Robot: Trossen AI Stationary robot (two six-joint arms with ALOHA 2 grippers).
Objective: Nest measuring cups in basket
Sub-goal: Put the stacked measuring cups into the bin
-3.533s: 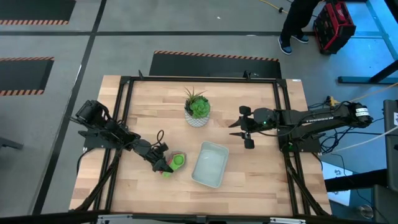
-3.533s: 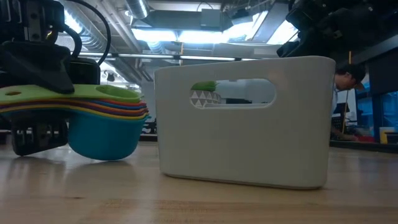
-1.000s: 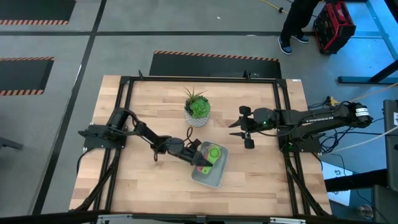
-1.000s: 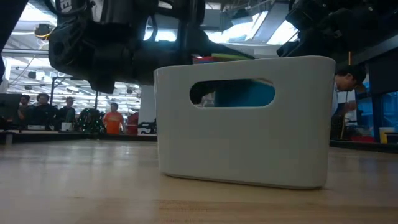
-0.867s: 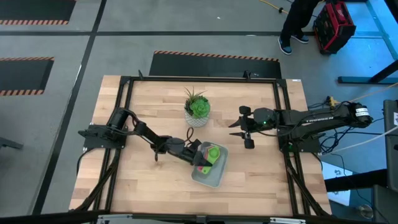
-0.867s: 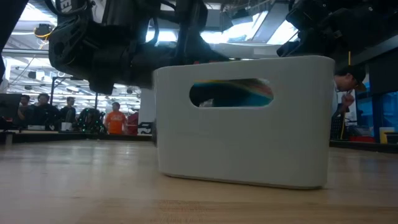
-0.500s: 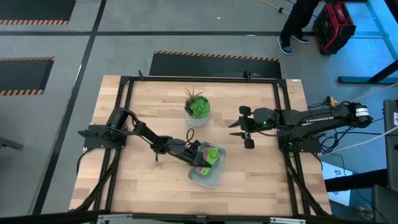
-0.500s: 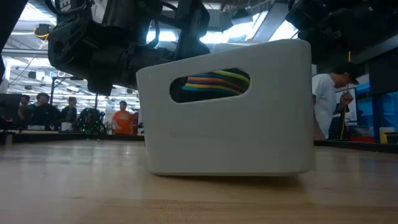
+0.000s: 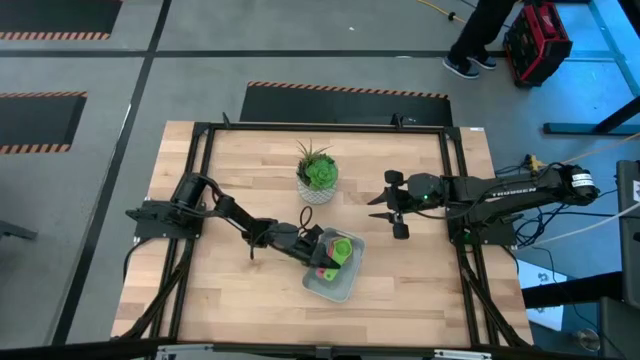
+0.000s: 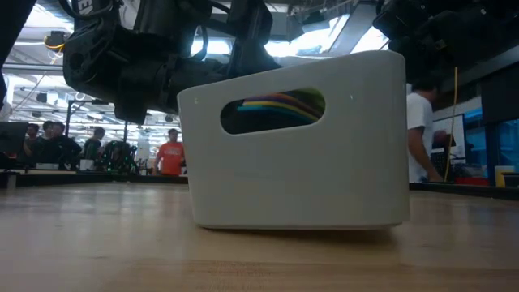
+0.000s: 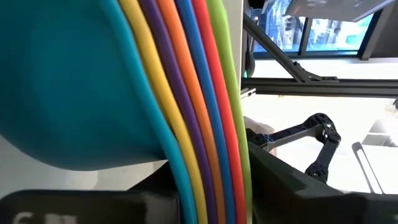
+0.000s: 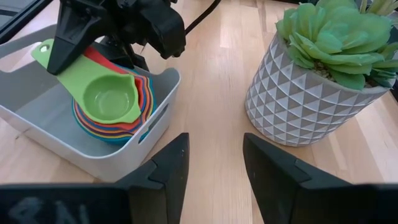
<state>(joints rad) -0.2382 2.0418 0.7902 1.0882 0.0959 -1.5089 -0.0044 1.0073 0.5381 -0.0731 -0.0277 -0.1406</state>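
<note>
The nested measuring cups [image 12: 112, 102] already sat inside the basket [image 12: 155, 146], the left gripper [image 12: 81, 37] clamped on their handles pending release, while the right gripper [image 12: 214, 155] waited parted beside the basket.

No readable text, label, number or brand is showing in any view. The right arm [image 9: 500, 190] is carrying pale lettering along its side in the high view, but it is appearing too small to make out. Nothing is printed on the basket [image 10: 296, 146] or the measuring cups [image 12: 112, 102].
</note>
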